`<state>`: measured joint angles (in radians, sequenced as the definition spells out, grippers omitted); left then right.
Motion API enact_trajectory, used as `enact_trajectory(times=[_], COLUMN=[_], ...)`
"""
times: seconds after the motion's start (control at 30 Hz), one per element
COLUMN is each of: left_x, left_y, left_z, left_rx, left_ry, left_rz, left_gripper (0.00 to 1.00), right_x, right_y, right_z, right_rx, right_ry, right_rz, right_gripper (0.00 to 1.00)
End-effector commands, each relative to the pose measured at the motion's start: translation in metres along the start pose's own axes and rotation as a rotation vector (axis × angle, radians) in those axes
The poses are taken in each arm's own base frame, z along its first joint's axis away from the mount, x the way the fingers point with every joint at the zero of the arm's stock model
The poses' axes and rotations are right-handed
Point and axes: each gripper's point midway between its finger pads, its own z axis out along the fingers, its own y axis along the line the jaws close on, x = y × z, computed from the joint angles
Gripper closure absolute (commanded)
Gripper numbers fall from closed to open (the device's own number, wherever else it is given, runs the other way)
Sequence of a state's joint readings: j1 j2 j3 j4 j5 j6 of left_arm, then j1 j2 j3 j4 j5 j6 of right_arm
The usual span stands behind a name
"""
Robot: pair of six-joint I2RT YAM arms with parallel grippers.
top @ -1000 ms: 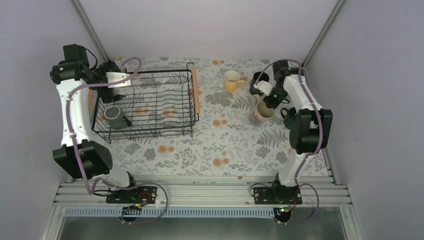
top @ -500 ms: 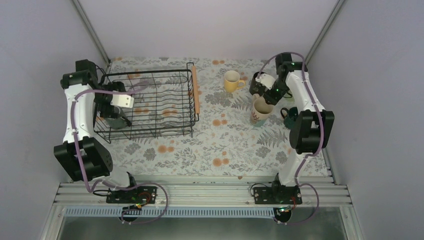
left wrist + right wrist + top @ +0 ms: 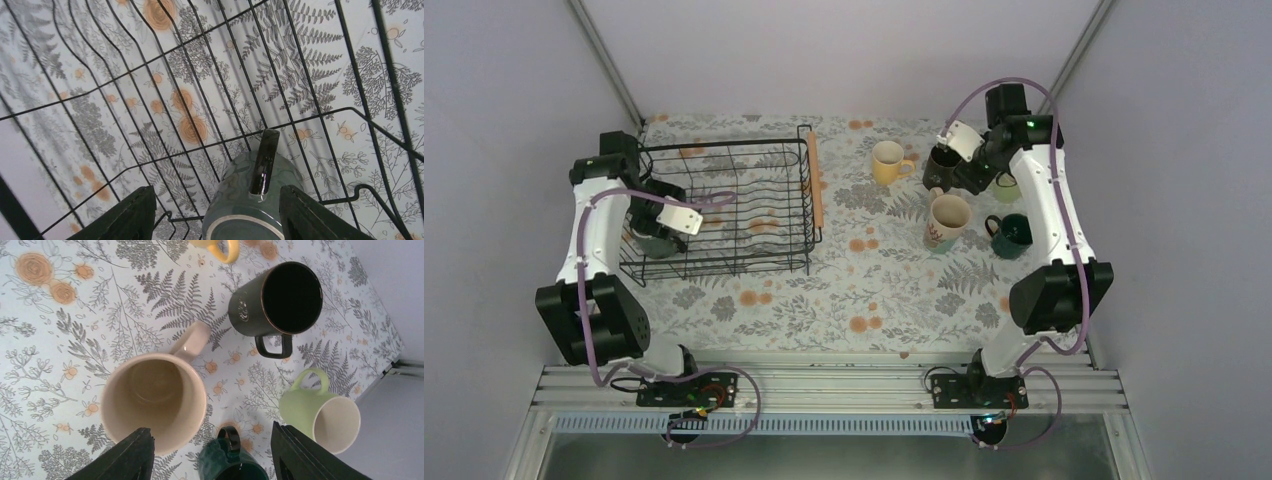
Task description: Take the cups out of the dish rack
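Note:
The black wire dish rack [image 3: 724, 146] stands at the left, and a grey-green cup [image 3: 252, 197] stands upside down in the rack's near left corner, base toward the camera. My left gripper [image 3: 220, 220] is still above the rack, open, its fingers above either side of that cup with a gap on the left. Yellow [image 3: 887, 162], black [image 3: 941, 166], cream [image 3: 948, 220], dark teal [image 3: 1010, 232] and pale green [image 3: 320, 415] cups stand on the table at the right. My right gripper [image 3: 215, 460] hangs open and empty above the black cup, beside the cream cup [image 3: 155, 400].
A light wooden handle [image 3: 816, 180] runs along the rack's right side. The rack's wire floor and dividers [image 3: 215, 75] lie well below my left fingers. The flowered tablecloth [image 3: 824, 290] covers the table; grey walls close in on three sides.
My right gripper opened off the cream cup, left it upright and rose almost straight up. My left arm swung down toward the grey-green cup, jaws narrowing.

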<state>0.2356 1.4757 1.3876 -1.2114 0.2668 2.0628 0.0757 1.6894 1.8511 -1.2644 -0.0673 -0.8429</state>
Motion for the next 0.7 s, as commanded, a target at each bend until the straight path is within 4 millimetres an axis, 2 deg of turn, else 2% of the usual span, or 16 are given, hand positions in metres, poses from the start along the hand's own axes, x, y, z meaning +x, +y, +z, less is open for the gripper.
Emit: enact_trajectory(times=[0.0, 0.17, 0.3, 0.67], left_x=[0.011, 0.029, 0.034, 0.039], left_y=[-0.002, -0.01, -0.008, -0.028], left_z=[0.018, 0.037, 0.048, 0.08], left_rx=[0.065, 0.146, 0.156, 0.297], left_ry=[0.031, 0.1, 0.108, 0.145], left_rz=[0.14, 0.167, 0.167, 0.169], left_gripper=[0.38, 0.38, 0.37, 0.39], right_x=[-0.008, -0.01, -0.011, -0.021], right_y=[0.01, 0.014, 0.017, 0.013], right_z=[-0.01, -0.009, -0.007, -0.007], right_rx=[-0.014, -0.023, -0.038, -0.029], right_ry=[-0.026, -0.029, -0.035, -0.045], right_rz=[-0.003, -0.006, -0.008, 0.003], right_gripper=[0.38, 0.38, 0.38, 0.36])
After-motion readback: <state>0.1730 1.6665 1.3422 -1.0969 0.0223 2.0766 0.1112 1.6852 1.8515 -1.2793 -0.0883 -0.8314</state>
